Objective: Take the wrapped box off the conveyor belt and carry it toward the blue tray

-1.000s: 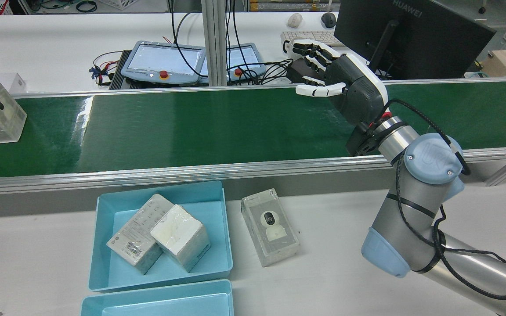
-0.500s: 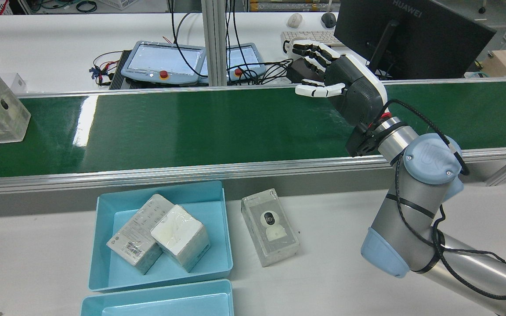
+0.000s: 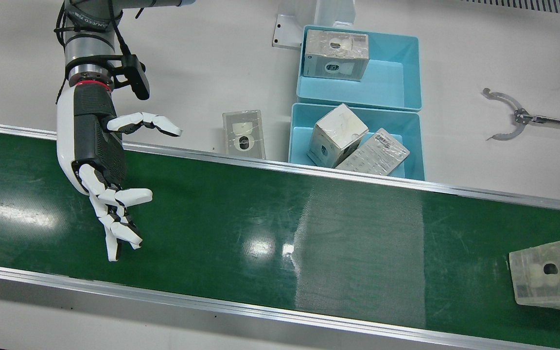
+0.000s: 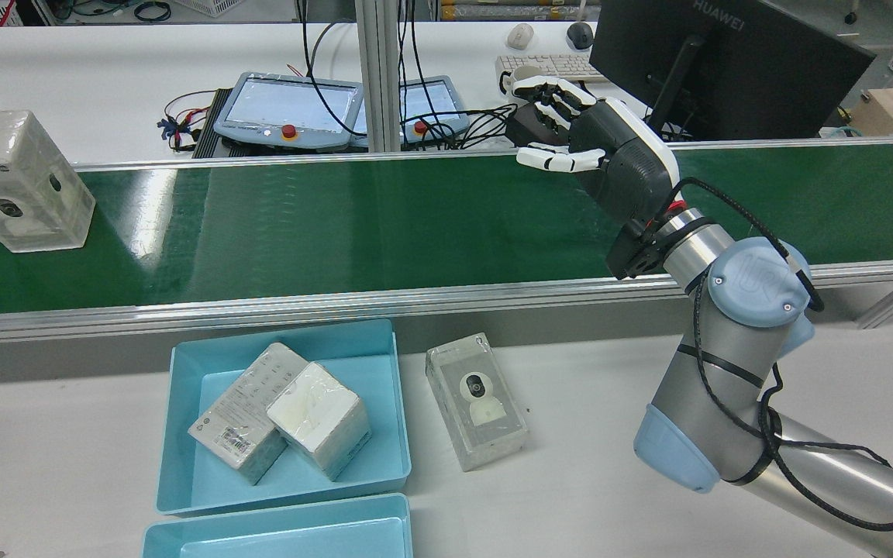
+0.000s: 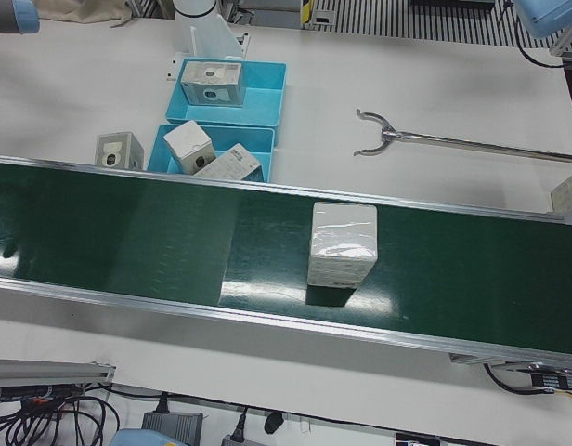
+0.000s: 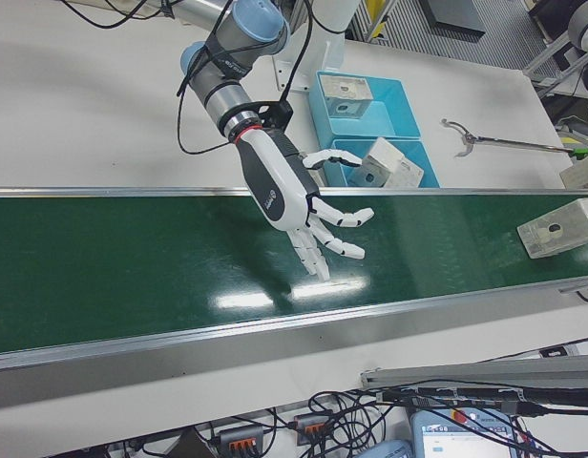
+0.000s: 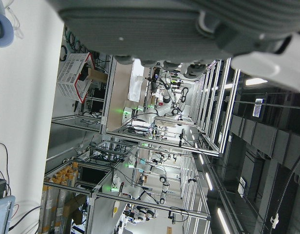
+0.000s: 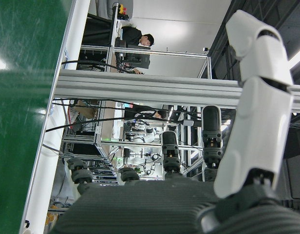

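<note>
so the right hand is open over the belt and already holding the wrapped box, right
Not quite. The right hand is open over the belt, but it holds nothing: its fingers are spread with empty space between them. The front view shows the wrapped box sitting on the belt at the far end, well apart from the hand.

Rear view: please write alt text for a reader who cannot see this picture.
The open right robot hand hovers over the green conveyor belt while a wrapped box rides at the belt's far left. Nearer, a blue tray holds two wrapped boxes; another box lies beside it.
</note>
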Motion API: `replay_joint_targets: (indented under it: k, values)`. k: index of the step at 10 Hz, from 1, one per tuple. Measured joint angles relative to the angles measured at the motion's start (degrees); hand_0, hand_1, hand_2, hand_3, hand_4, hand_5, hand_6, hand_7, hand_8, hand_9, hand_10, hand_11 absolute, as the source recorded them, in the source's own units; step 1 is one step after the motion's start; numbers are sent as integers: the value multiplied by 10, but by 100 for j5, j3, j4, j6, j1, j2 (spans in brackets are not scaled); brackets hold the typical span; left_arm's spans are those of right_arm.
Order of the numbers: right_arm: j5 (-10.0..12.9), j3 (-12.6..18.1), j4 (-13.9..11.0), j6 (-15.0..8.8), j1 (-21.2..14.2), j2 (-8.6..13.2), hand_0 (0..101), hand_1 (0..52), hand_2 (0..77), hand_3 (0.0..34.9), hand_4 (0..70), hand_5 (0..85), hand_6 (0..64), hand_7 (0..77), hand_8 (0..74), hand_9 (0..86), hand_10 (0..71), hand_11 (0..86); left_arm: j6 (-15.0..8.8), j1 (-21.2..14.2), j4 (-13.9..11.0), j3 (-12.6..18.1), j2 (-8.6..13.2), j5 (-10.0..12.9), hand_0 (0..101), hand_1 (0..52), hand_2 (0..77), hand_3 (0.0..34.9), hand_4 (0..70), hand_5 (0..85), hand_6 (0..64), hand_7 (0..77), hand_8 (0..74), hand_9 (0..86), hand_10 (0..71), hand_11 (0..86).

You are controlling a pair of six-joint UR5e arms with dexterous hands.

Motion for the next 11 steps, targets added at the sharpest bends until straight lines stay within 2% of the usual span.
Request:
replay_joint_targets:
  k: [1,5,6,7,8,9,10,11]
  values:
    - [0,2,0,-1,-14,1,436,131,256,300,213,338,0,207,0,33,60,87,0,0,0,0,0,0,0,0,5,0,0,5,0,5,5,0,5,0]
    - [0,8,0,-3,-35,-4,442,131,262,302,213,360,0,207,0,33,60,87,0,0,0,0,0,0,0,0,5,0,0,5,0,5,0,5,5,0]
    - [0,16,2,-1,-35,-4,442,131,262,303,196,371,0,180,0,27,60,98,0,0,0,0,0,0,0,0,11,0,0,5,0,5,5,0,5,0]
    - [0,31,5,2,-29,-5,442,131,262,303,180,393,0,180,0,27,60,98,0,0,0,0,0,0,0,0,11,0,0,5,0,5,0,0,5,0]
    - [0,44,7,6,-22,-8,436,131,262,303,164,464,0,196,0,49,60,98,0,0,0,0,0,0,0,0,11,0,0,5,0,5,5,0,0,0]
    - [0,54,6,10,-17,-5,436,131,262,303,164,464,0,196,0,49,60,98,0,0,0,0,0,0,0,0,11,0,0,5,0,5,5,0,0,0]
    - [0,63,-5,10,-23,4,436,131,262,305,153,573,0,256,44,109,82,142,0,0,0,0,0,0,0,0,5,0,0,5,0,5,5,0,5,0]
    - [0,71,-15,13,-28,12,459,131,295,303,207,704,93,409,82,196,114,175,0,0,0,0,0,0,0,0,11,0,0,5,0,5,5,0,5,0]
